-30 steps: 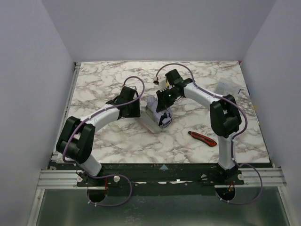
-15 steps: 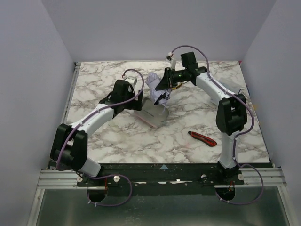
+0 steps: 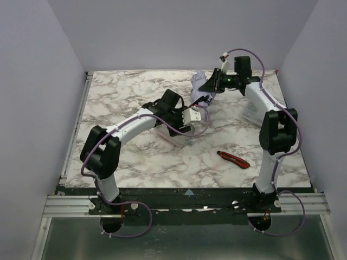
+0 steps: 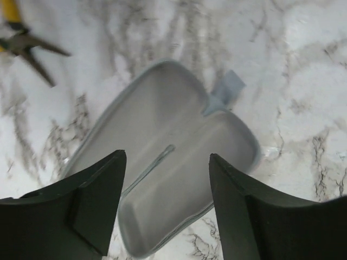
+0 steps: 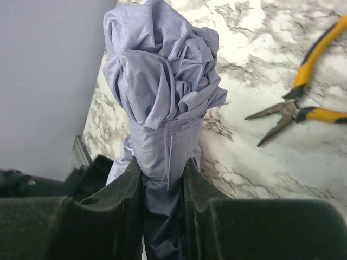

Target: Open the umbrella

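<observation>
The umbrella (image 5: pixel 162 92) is folded into a lavender bundle with its strap wrapped round it and dark lining showing below. My right gripper (image 5: pixel 162 174) is shut on it just under the strap. In the top view the umbrella (image 3: pixel 199 95) hangs in my right gripper (image 3: pixel 210 86) above the back of the table, right of centre. My left gripper (image 4: pixel 167 158) stands open over the empty, opened capsule case (image 4: pixel 173 162), holding nothing. From above, my left gripper (image 3: pixel 191 119) sits mid-table, below and left of the umbrella.
A red-and-black utility knife (image 3: pixel 234 159) lies at the front right. Yellow-handled pliers (image 5: pixel 303 97) rest on the marble beside the umbrella and show again (image 4: pixel 21 38) past the case. The pink case (image 3: pixel 174 141) lies partly under my left arm. Walls close three sides.
My right gripper lifted the umbrella out of the case and carried it back and to the right. My left arm swung right over the emptied case with its jaws apart.
</observation>
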